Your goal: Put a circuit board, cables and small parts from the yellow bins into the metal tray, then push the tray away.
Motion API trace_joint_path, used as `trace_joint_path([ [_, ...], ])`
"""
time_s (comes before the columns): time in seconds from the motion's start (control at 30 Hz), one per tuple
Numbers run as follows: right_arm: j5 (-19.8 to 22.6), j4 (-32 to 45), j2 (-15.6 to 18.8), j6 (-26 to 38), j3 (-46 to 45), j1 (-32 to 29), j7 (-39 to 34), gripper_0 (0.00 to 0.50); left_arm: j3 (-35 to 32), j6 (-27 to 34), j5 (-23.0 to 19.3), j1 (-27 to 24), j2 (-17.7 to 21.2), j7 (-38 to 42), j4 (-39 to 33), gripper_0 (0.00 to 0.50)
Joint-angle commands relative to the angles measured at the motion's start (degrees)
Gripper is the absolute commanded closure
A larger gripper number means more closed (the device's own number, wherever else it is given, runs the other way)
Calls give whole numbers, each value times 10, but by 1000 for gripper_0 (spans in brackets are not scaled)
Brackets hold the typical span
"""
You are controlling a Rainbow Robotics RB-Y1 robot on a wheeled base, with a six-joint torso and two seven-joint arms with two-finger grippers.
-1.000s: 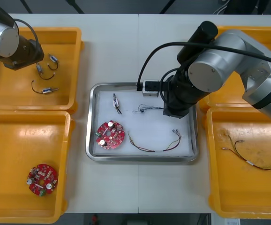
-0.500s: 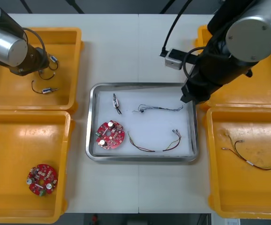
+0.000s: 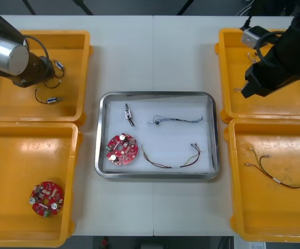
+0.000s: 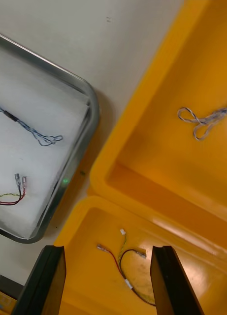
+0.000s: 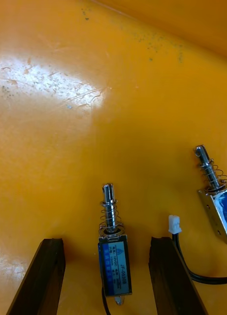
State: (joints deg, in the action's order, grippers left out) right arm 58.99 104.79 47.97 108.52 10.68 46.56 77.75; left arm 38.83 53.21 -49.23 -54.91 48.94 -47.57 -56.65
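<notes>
Over the far left yellow bin [image 3: 4,104]: left gripper [image 5: 107,243], fingers wide apart, a small metal part [image 5: 113,261] lying between them, touching neither.
Above the far right yellow bin [image 3: 274,106]: right gripper [image 4: 107,251], fingers spread, holding nothing.
Metal tray [image 3: 102,135], table centre: circuit board [image 3: 122,149], blue and white cable [image 3: 176,121], red and yellow cable [image 3: 171,160], second metal part [image 3: 128,113].

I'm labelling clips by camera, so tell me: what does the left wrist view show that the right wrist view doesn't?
Left wrist view alone: one small metal part between the open left claw's fingers, another metal part beside it, and a black cable.

Right wrist view alone: the metal tray holding a blue-white cable and a red-yellow cable, the table, a twisted cable in one bin, and a second red-yellow cable in the other, well below the open right claw.

Shared: yellow bin surface and an open claw.
</notes>
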Motion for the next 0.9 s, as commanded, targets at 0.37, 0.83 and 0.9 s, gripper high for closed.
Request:
trace_joint_path([
  [0.37, 13, 63, 70, 11, -172, -152, -99, 0, 6, -7, 2, -30, -9, -63, 1, 500],
  [0.83, -5, 63, 70, -9, -228, -241, -95, 0, 5, 75, 3, -66, 11, -84, -14, 500],
  [0.9, -5, 63, 70, -9, -228, -246, -95, 0, 2, 95, 3, -73, 16, -85, -19, 500],
])
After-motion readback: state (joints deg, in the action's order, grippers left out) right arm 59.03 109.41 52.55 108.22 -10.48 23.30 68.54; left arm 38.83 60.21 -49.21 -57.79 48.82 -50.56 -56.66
